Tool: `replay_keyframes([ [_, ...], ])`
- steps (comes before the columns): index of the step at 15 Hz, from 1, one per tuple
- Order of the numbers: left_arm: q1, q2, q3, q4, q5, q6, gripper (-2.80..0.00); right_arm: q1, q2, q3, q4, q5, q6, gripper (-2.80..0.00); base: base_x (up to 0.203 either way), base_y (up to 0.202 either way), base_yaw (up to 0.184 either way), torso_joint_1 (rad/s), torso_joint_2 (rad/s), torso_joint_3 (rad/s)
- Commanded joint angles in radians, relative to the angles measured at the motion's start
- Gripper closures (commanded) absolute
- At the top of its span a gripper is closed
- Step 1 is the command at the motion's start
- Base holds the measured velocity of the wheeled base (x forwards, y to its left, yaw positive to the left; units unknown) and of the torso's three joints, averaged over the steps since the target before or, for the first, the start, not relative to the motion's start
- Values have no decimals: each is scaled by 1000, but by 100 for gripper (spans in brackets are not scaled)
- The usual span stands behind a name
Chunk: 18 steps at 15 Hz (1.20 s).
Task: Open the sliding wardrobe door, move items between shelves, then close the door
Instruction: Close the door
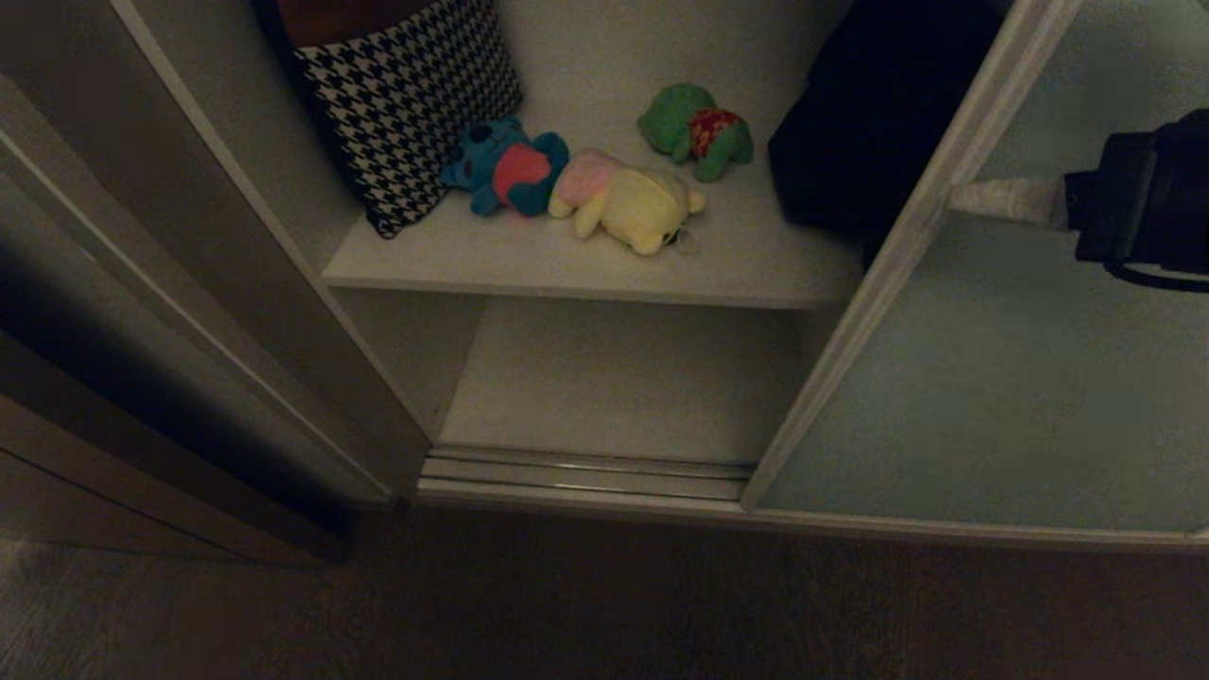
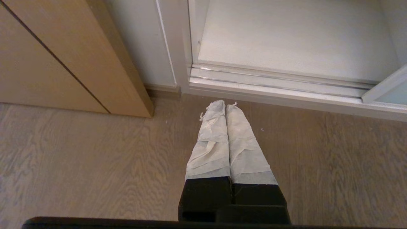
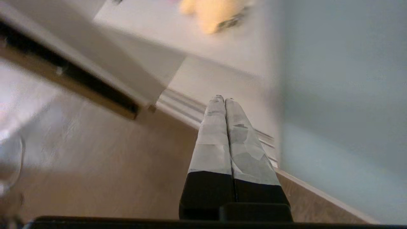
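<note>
The right gripper [image 1: 954,198], fingers pressed together and holding nothing, hangs in front of the sliding wardrobe door [image 1: 992,378], which stands slid to the right of the open wardrobe. The left gripper [image 2: 225,106], also closed and empty, points at the floor [image 2: 95,165] before the track [image 2: 270,82]. Left of the door, the blue toy [image 1: 507,168], cream-yellow toy [image 1: 631,199] and green toy [image 1: 697,130] lie on the upper shelf [image 1: 586,269]; the lower shelf [image 1: 614,387] is beneath.

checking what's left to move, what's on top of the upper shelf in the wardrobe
On the upper shelf lie a blue plush toy, a cream-yellow one and a green one, beside a houndstooth cushion. A dark item at its right runs behind the sliding door, partly covered.
</note>
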Motion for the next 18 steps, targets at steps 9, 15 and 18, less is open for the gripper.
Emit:
replay_keyframes([
  [9,0,1,0,0,0,-1,0,83,-205,92,-27,-146,-116,0,0,0,0,0,0,0],
  [15,1,1,0,0,0,-1,0,83,-40,124,-292,-252,-119,0,0,0,0,0,0,0],
  [18,0,1,0,0,0,-1,0,67,-7,118,-323,-273,-116,0,0,0,0,0,0,0],
])
